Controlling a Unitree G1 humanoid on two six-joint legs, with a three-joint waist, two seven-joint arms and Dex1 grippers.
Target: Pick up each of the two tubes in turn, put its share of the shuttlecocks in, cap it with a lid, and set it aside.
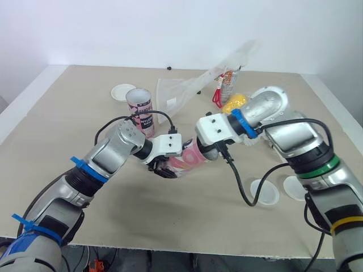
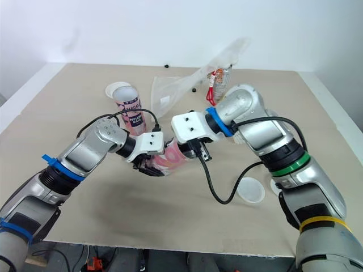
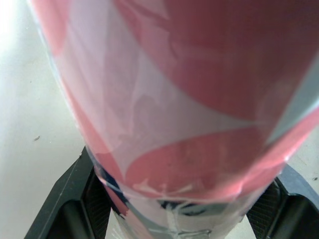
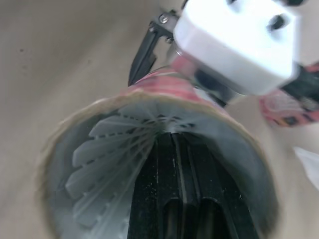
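A pink and white tube lies tilted just above the table, with my left gripper shut around its body. In the left wrist view the tube sits between both black fingers. My right gripper reaches into the tube's open mouth, its fingers pressed together. White shuttlecock feathers fan out inside the tube around those fingers. The second pink tube stands upright and uncapped behind my left arm.
One white lid lies by the upright tube, and two more lids lie near the front right. A crumpled clear plastic bag, a yellow item and a red-handled item sit at the back.
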